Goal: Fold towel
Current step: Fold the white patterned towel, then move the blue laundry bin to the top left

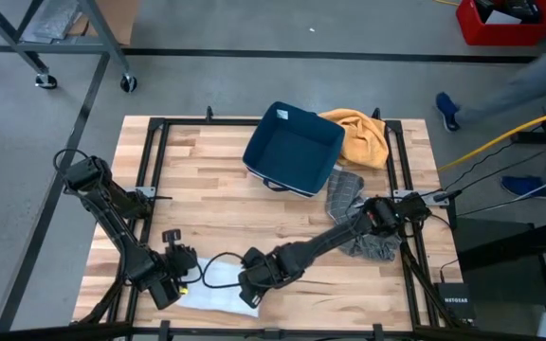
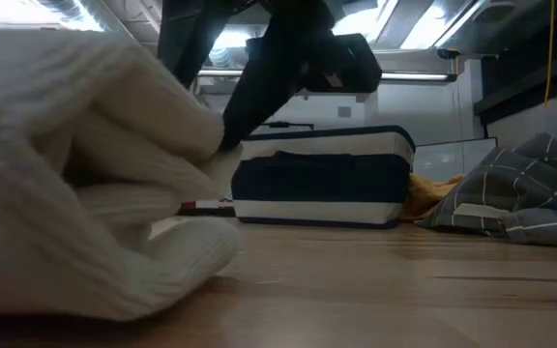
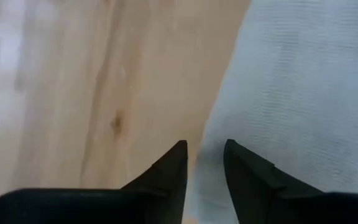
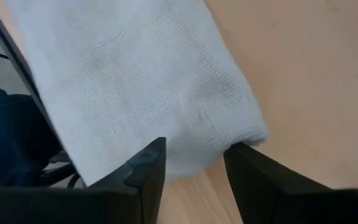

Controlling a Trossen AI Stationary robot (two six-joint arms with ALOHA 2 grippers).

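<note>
A white towel (image 1: pixel 218 282) lies folded flat on the wooden table near its near edge; it fills the low view's left (image 2: pixel 85 174). My left gripper (image 1: pixel 180 289) stands at the towel's left end, pointing steeply down. In its wrist view its open fingers (image 3: pixel 205 155) straddle the towel's edge (image 3: pixel 229 106), one over wood and one over cloth. My right gripper (image 1: pixel 251 298) stands at the towel's right end, open (image 4: pixel 194 155), with a rounded folded corner of the towel (image 4: pixel 241 134) lying between its fingertips. Whether either gripper touches the cloth, I cannot tell.
A dark blue fabric bin (image 1: pixel 295 150) stands at the table's far middle, with a yellow cloth (image 1: pixel 360 134) beside it. A grey checked cloth (image 1: pixel 347 194) lies right of centre, partly under my right arm. Black frame rails (image 1: pixel 154 161) border the table.
</note>
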